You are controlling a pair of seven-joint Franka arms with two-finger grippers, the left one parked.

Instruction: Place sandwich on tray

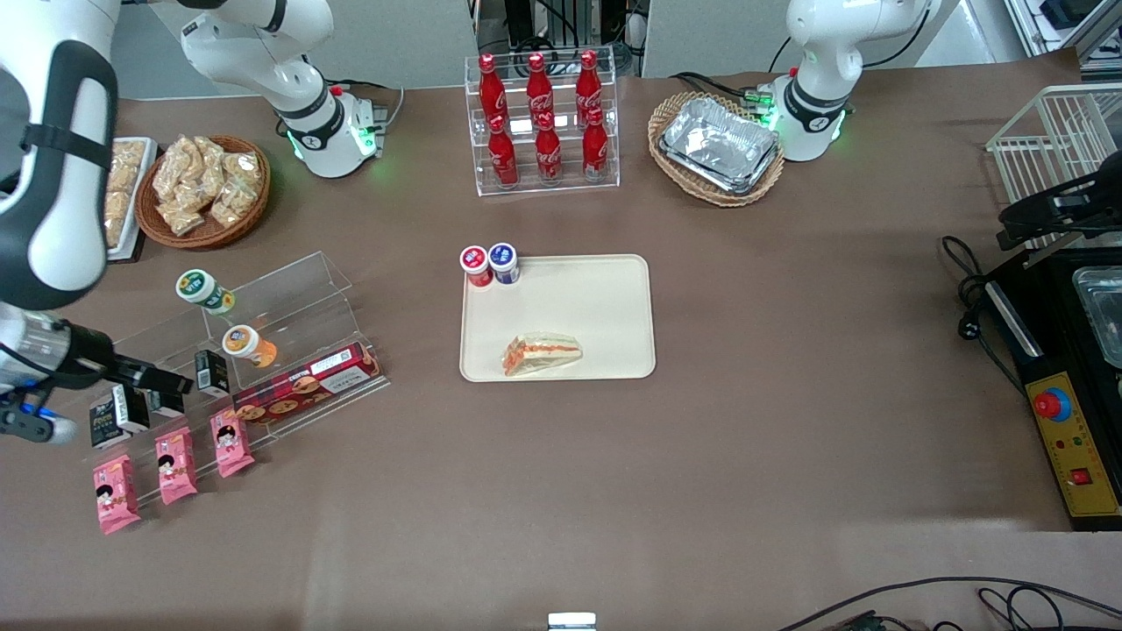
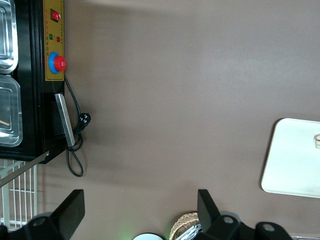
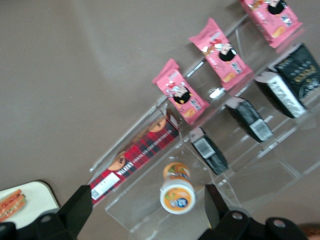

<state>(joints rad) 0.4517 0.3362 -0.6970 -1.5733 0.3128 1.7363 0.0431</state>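
The sandwich (image 1: 541,353) already lies flat on the tray (image 1: 605,302), toward its six o'clock edge, so the placing looks done — the end effector (image 3: 145,206) hangs wide and empty over the clear snack rack (image 1: 289,298), well apart at the working arm's end of the counter (image 1: 789,438).

We are looking down on brown worktop (image 2: 170,95), mostly bare. Cream tray (image 2: 292,160) is showing one rounded end at frame edge, sliver of sandwich (image 2: 317,141) lying on it. Black control box (image 2: 42,75) is carrying yellow panel (image 2: 54,40) with red button (image 2: 59,63). Black cable (image 2: 75,150) is looping beside it. Wicker basket (image 2: 182,225) rim is peeking between camera arm's two dark fingers (image 2: 70,212). White wire rack (image 2: 17,192) is sitting near box.
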